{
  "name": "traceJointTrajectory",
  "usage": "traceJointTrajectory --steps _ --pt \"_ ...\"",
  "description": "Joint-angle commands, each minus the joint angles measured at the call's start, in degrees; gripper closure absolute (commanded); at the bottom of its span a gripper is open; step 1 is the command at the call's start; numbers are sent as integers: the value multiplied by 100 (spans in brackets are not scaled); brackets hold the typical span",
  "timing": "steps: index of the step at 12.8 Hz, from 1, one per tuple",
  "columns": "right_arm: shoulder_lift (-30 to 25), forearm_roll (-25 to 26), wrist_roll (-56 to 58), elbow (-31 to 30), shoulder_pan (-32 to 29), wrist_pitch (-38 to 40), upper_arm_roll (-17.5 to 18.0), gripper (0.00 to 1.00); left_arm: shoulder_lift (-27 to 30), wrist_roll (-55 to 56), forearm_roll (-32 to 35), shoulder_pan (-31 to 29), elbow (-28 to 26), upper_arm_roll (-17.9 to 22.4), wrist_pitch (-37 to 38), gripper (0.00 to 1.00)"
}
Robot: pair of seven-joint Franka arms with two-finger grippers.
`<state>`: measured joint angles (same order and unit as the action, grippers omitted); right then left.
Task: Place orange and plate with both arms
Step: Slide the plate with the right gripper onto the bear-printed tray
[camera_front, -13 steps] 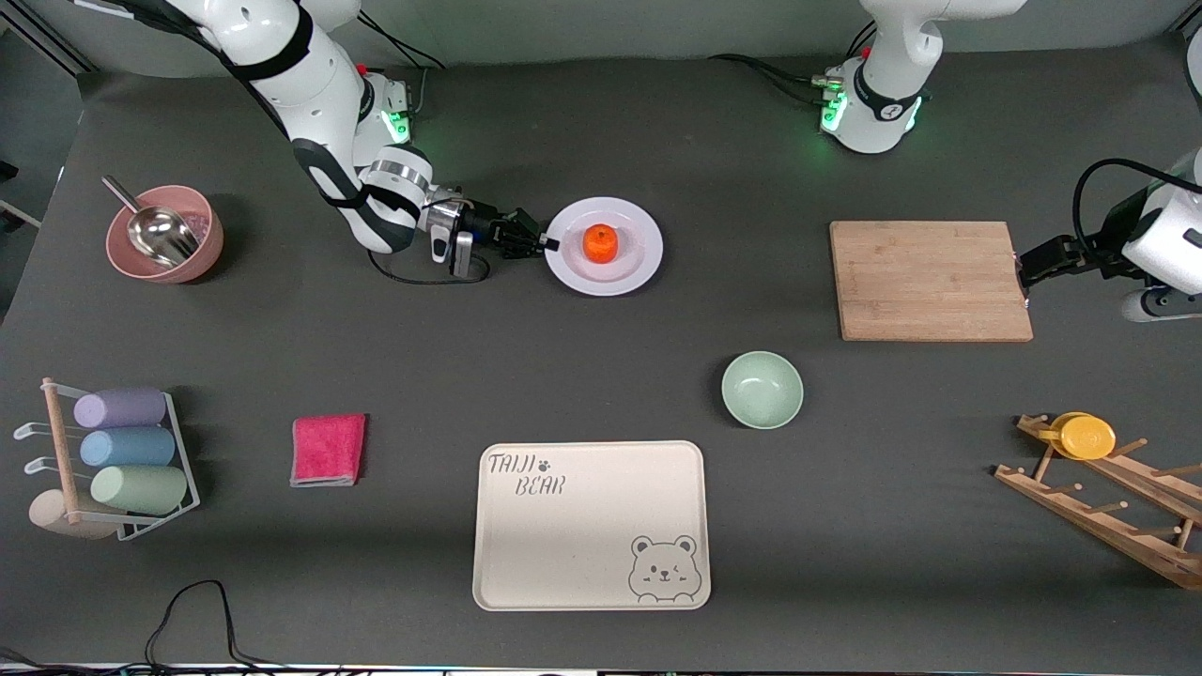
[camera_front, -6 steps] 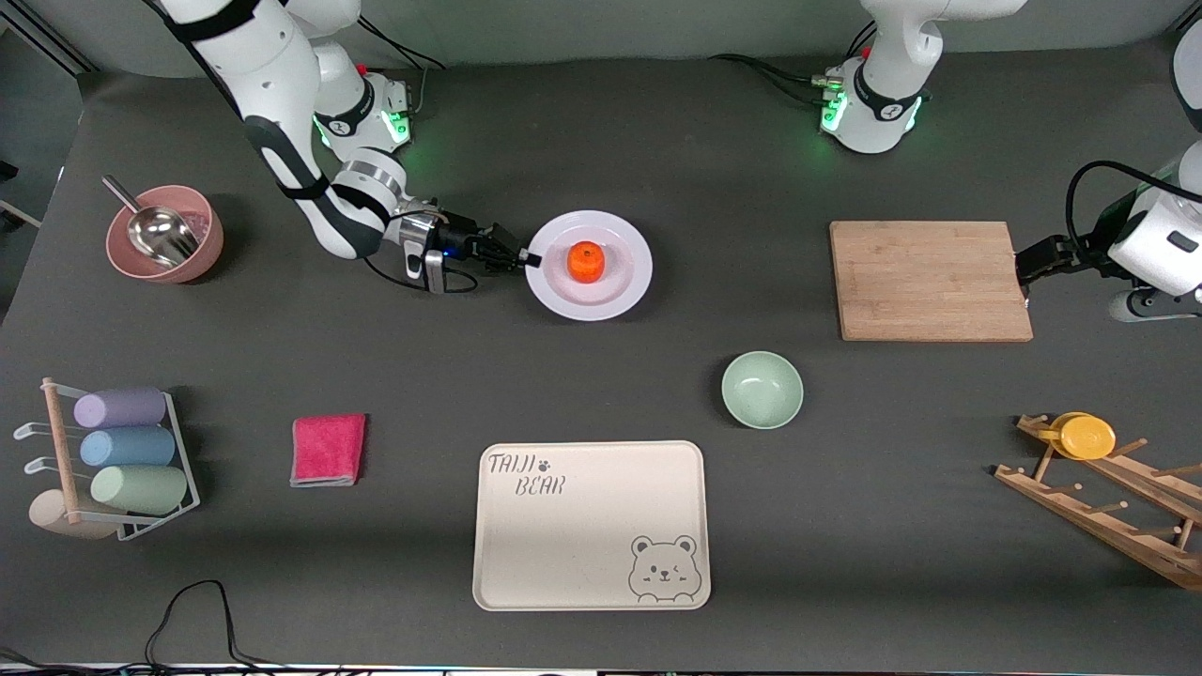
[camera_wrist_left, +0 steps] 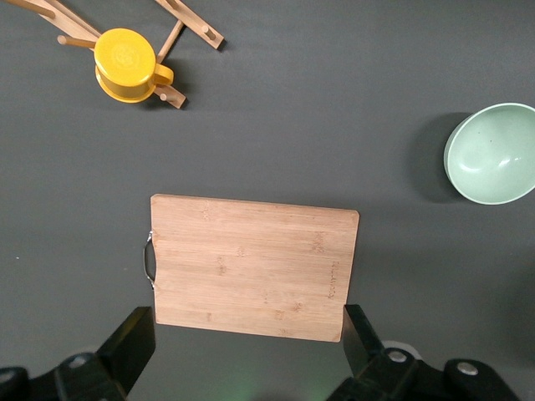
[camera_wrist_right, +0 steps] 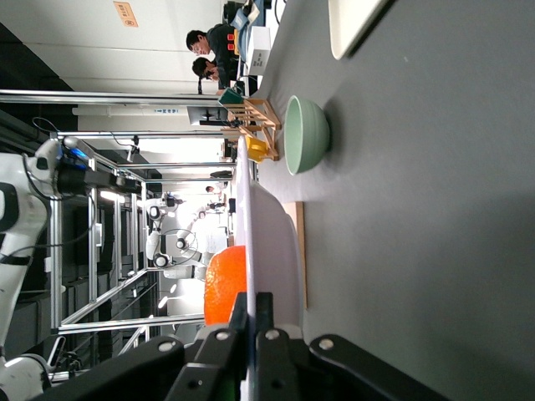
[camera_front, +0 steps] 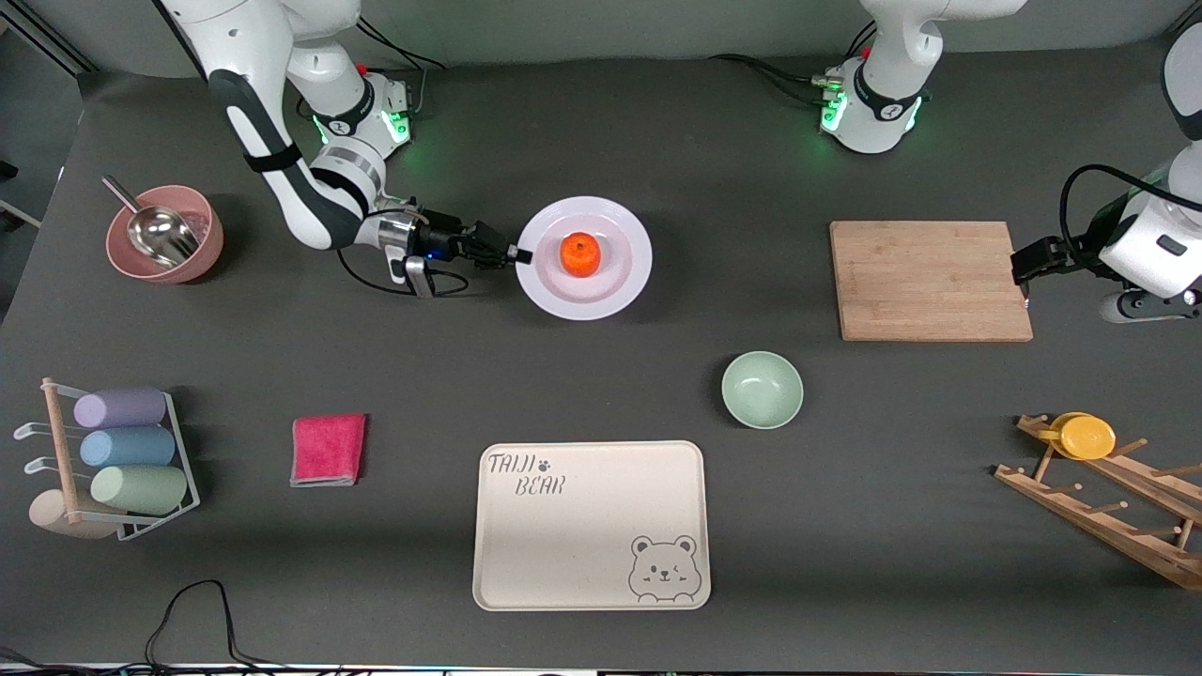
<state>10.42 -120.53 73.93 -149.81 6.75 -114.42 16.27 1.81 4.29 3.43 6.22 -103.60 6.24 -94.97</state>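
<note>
The pale plate (camera_front: 615,282) carries the orange (camera_front: 580,253) at its middle. My right gripper (camera_front: 519,254) is shut on the plate's rim at the right arm's end and holds it well above the table. In the right wrist view the plate (camera_wrist_right: 272,242) shows edge-on between the fingers (camera_wrist_right: 241,313), with the orange (camera_wrist_right: 226,284) on it. My left gripper (camera_front: 1024,272) is open and empty over the table, at the end of the cutting board (camera_front: 930,280) toward the left arm's end. In the left wrist view the gripper (camera_wrist_left: 245,316) hangs above the board (camera_wrist_left: 251,263).
A mint-green bowl (camera_front: 762,389) and a cream bear tray (camera_front: 590,526) lie nearer the front camera than the plate. A pink cloth (camera_front: 328,450), a pink bowl with a scoop (camera_front: 164,235), a cup rack (camera_front: 113,460) and a wooden rack with a yellow cup (camera_front: 1087,437) stand at the table's ends.
My right gripper has drawn the plate with the orange toward the right arm's end and raised it clearly. The left gripper has shifted only a little beside the board.
</note>
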Motion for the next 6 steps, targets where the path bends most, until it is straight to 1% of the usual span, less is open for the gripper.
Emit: traceJointTrajectory --steps 1,3,6 --pt "486 424 -571 1099 -68 -526 -71 100 249 -86 18 29 -266 35 -136 0" --pt "968 696 -1063 2056 -59 -897 -107 100 249 -331 -87 -7 -257 61 -145 0" --pt "1864 1057 -1547 3454 -16 -1091 -326 100 293 -349 -97 -7 -336 61 -171 0"
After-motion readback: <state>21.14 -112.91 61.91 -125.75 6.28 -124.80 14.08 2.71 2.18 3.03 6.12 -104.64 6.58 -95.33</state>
